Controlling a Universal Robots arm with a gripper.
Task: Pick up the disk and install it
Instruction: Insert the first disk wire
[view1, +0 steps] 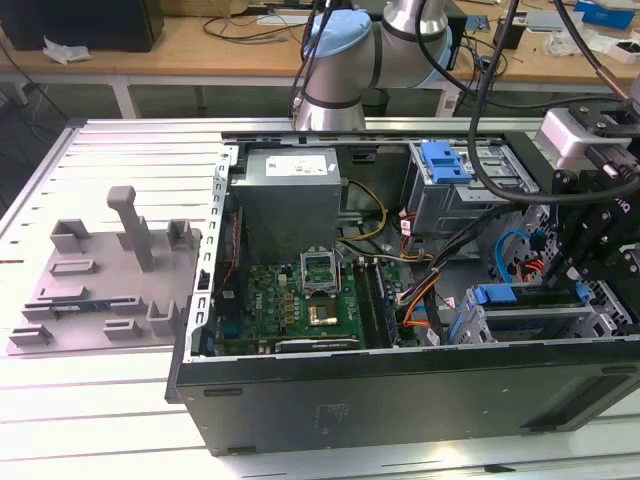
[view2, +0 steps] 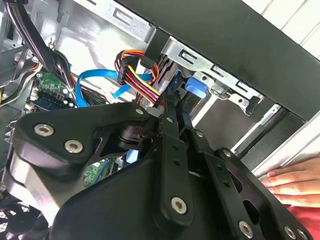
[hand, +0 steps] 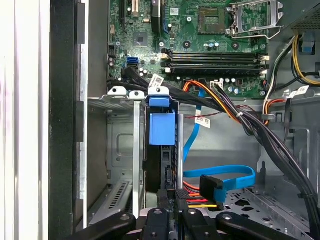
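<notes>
The disk (hand: 162, 127) stands on edge in a slot of the metal drive cage (hand: 120, 150) inside the open computer case, its blue carrier end facing the motherboard. In the exterior view the disk (view1: 500, 296) sits in the cage at the case's near corner, on the exterior view's right. My gripper (hand: 174, 197) is at the disk's near end, its fingers close together and shut. Whether they pinch part of the carrier is hidden. The second wrist view shows the gripper (view2: 176, 107) reaching down toward the blue carrier (view2: 195, 85).
A blue data cable and orange-red power wires (hand: 220, 182) lie right beside the slot. The motherboard (view1: 310, 295), power supply (view1: 290, 190) and a blue latch piece (view1: 445, 160) are inside the case. A person's hand (view2: 287, 180) rests outside the case wall. A grey fixture (view1: 110, 270) lies on the exterior view's left.
</notes>
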